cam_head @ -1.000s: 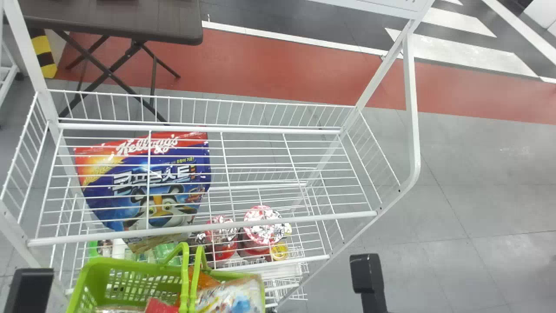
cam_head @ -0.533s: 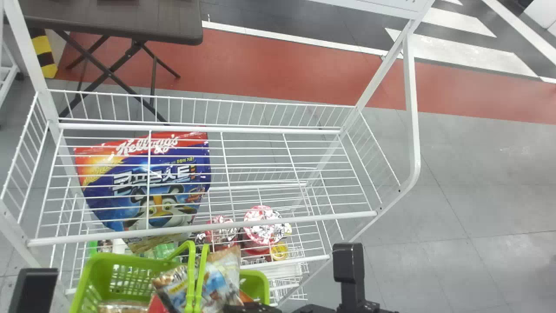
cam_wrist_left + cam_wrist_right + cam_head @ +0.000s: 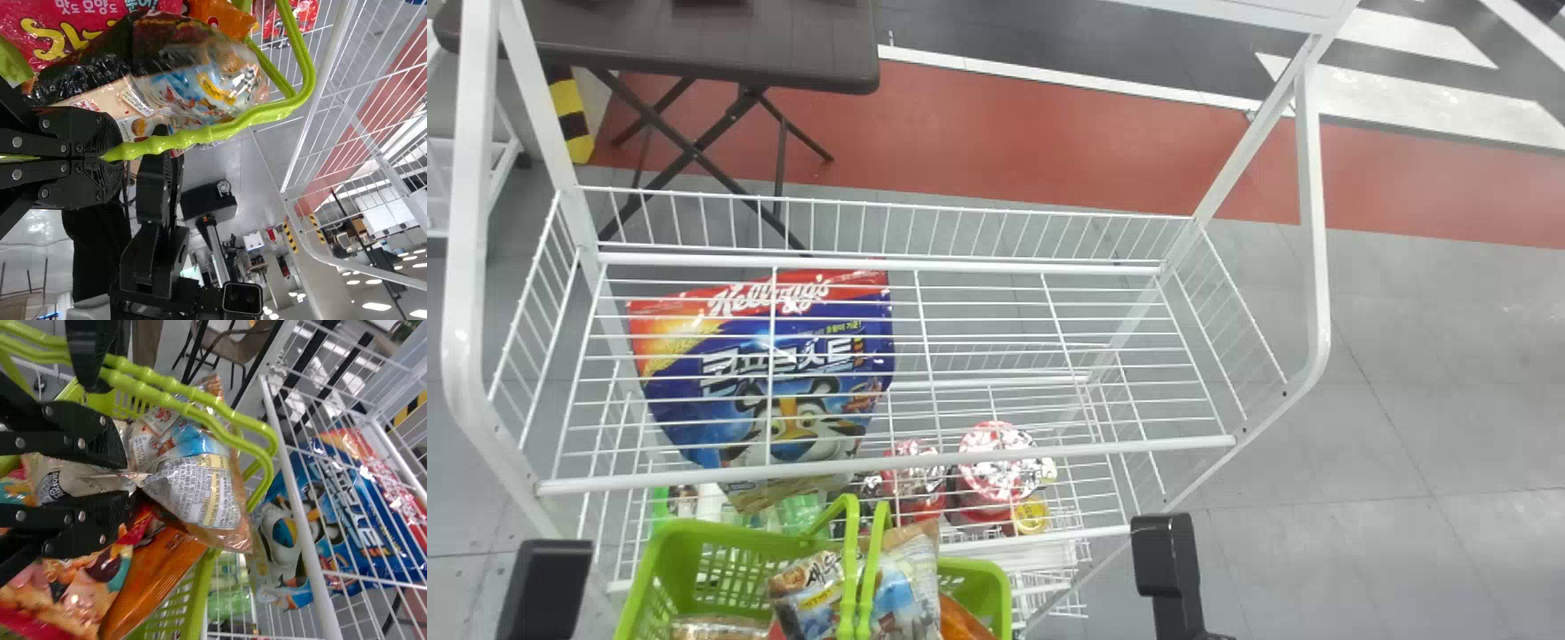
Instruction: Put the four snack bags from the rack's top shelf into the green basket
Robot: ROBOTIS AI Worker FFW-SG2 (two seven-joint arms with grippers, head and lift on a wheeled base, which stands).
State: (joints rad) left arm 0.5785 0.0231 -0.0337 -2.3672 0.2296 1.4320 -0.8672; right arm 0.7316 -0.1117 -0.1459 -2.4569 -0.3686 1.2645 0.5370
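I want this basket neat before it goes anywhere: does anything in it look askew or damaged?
One snack bag looks askew: it sits tilted in the green basket, crowded in by the raised handles and poking above the rim. I see no spill or tear.

We see glossy, crinkled plastic snack bags (image 3: 911, 578); a smooth plastic green basket (image 3: 720, 531); a smooth, white-coated metal rack (image 3: 871, 464).
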